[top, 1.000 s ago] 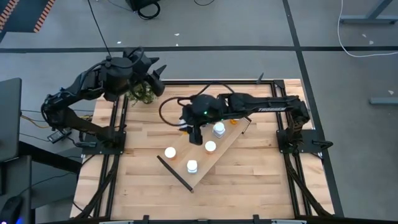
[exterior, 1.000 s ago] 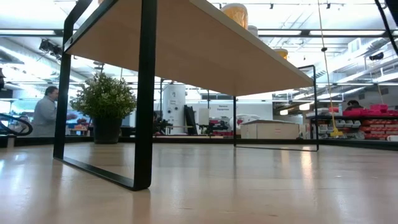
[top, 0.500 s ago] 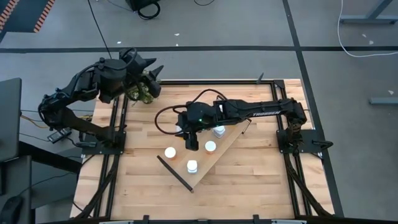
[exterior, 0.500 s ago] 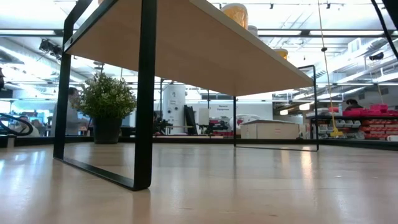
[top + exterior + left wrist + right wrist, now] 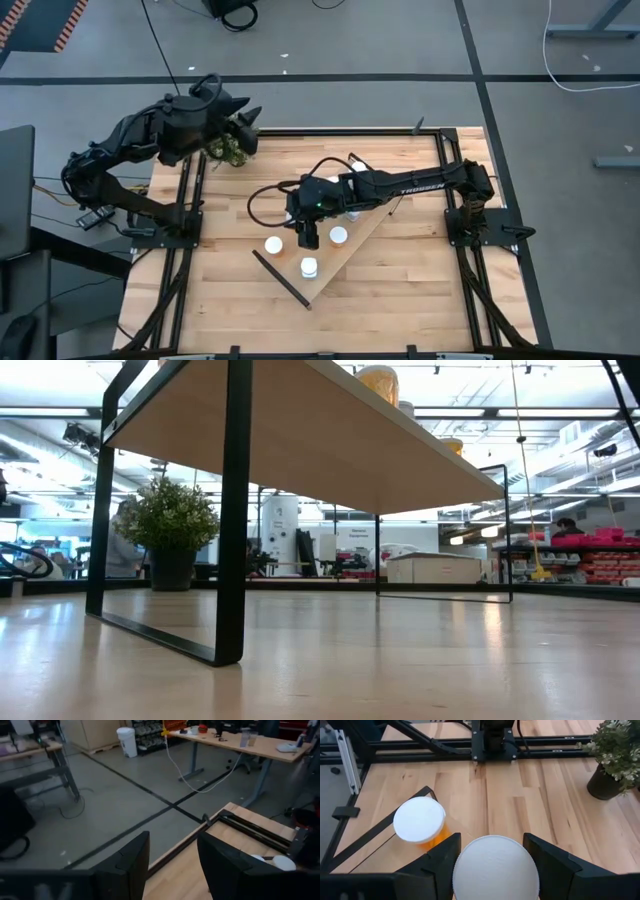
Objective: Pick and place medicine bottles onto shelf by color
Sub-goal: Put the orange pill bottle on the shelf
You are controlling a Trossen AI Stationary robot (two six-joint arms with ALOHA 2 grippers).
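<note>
Now the right gripper (image 5: 307, 238) hovers over the shelf (image 5: 372, 228) at desk centre, its fingers (image 5: 554, 865) parted around a white-capped bottle (image 5: 495, 868), apparently lining it up beside an orange bottle (image 5: 420, 821). At ten o'clock, the left gripper (image 5: 243, 122) waits open, empty.

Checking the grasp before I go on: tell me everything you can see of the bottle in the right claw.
The bottle shows only its round white cap, matte and finely textured, seen from above. Its body is hidden beneath, so its colour cannot be told. It sits upright in the right claw, with a dark finger against each side. It is over the shelf, apart from an orange bottle. Whether it rests on the board cannot be seen.
</note>
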